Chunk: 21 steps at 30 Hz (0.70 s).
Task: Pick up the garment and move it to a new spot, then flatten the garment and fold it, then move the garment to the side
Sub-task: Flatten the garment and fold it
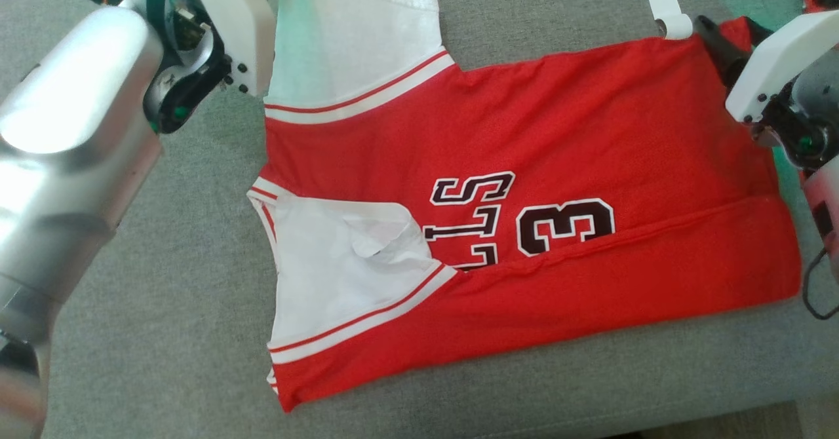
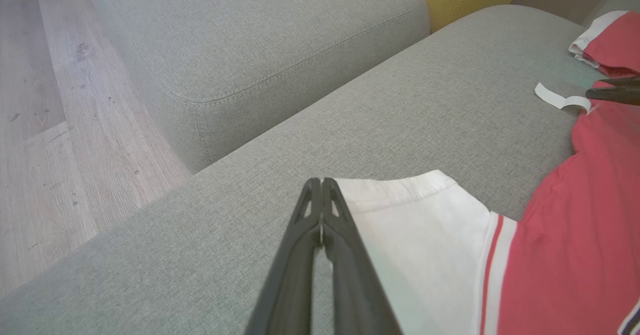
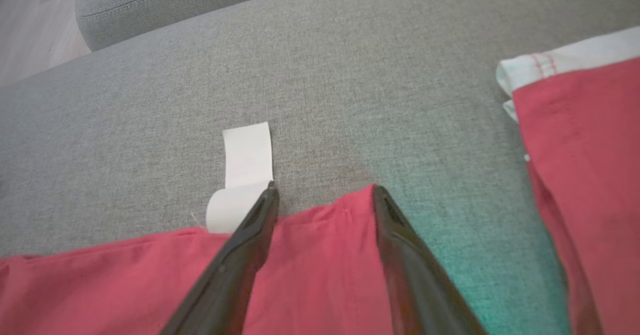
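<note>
Slippage worries us: our right gripper (image 3: pixel 325 190), spread, straddles the jersey (image 1: pixel 590 118) hem toward the far edge of the cushion (image 1: pixel 164 262) (by a white label (image 3: pixel 247 150)) and may catch one layer; our left gripper (image 2: pixel 320 182) is pressed together.

You're looking at a grey sofa cushion (image 1: pixel 164 282) carrying a red-and-white jersey (image 1: pixel 590 118), lying flat with one long edge folded over; its white label (image 1: pixel 663 3) is resting on the cushion, a second red garment (image 3: pixel 585 175) lying nearby.
</note>
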Motion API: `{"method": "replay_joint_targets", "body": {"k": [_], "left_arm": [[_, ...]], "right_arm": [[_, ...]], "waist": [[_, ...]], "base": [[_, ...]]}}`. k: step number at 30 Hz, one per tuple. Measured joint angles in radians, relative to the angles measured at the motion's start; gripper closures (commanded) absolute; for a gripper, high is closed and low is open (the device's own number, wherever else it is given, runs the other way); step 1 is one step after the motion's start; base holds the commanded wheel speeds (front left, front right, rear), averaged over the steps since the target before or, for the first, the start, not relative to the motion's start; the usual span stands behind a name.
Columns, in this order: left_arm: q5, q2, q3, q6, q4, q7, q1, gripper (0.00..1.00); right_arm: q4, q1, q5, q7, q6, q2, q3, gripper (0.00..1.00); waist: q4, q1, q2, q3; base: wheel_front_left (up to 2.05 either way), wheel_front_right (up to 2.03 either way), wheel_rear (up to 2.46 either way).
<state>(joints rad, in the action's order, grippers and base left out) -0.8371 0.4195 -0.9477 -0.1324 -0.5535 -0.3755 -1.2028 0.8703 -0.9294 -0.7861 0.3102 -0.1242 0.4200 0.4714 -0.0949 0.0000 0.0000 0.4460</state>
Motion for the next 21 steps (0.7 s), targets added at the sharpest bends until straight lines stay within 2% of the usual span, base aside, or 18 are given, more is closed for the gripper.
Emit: {"method": "replay_joint_targets", "body": {"k": [2, 3, 4, 6, 7, 13, 21], "left_arm": [[-0.001, 0.0, -0.005, 0.0, -0.003, 0.007, -0.004, 1.0], [-0.001, 0.001, -0.01, 0.0, -0.007, 0.009, -0.006, 1.0], [-0.002, 0.001, -0.015, 0.0, -0.01, 0.009, -0.006, 1.0], [-0.01, 0.002, -0.021, 0.0, -0.016, 0.015, -0.008, 1.0], [-0.012, 0.002, -0.023, 0.0, -0.018, 0.017, -0.009, 1.0], [-0.011, 0.004, -0.032, 0.0, -0.027, 0.033, -0.027, 1.0], [0.037, 0.005, -0.029, 0.009, -0.072, 0.194, -0.061, 1.0]], "right_arm": [[0.007, -0.008, -0.008, -0.009, 0.0, 0.001, 0.008, 0.51], [0.012, -0.012, -0.008, -0.013, 0.0, 0.002, 0.013, 0.55], [0.019, -0.016, -0.008, -0.017, 0.0, 0.003, 0.019, 0.64], [0.029, -0.024, -0.016, -0.027, 0.0, 0.005, 0.031, 0.9], [0.034, -0.027, -0.017, -0.03, 0.0, 0.007, 0.035, 1.0], [0.058, -0.044, -0.018, -0.05, 0.0, 0.016, 0.06, 1.0], [0.075, -0.088, -0.056, -0.143, 0.0, 0.023, 0.067, 1.0]], "waist": [[0.001, 0.0, 0.0, 0.003], [0.002, 0.0, 0.0, 0.004], [0.003, 0.0, 0.0, 0.005], [0.004, 0.0, 0.0, 0.007], [0.005, 0.0, 0.0, 0.008], [0.007, 0.0, 0.0, 0.015], [0.004, 0.0001, 0.0, 0.017]], "base": [[0.0, 0.0, 0.0], [0.0, 0.0, 0.0], [0.0, 0.0, 0.0], [0.0, 0.0, 0.0], [0.0, 0.0, 0.0], [0.0, 0.0, 0.0], [0.0, 0.0, 0.0]]}}
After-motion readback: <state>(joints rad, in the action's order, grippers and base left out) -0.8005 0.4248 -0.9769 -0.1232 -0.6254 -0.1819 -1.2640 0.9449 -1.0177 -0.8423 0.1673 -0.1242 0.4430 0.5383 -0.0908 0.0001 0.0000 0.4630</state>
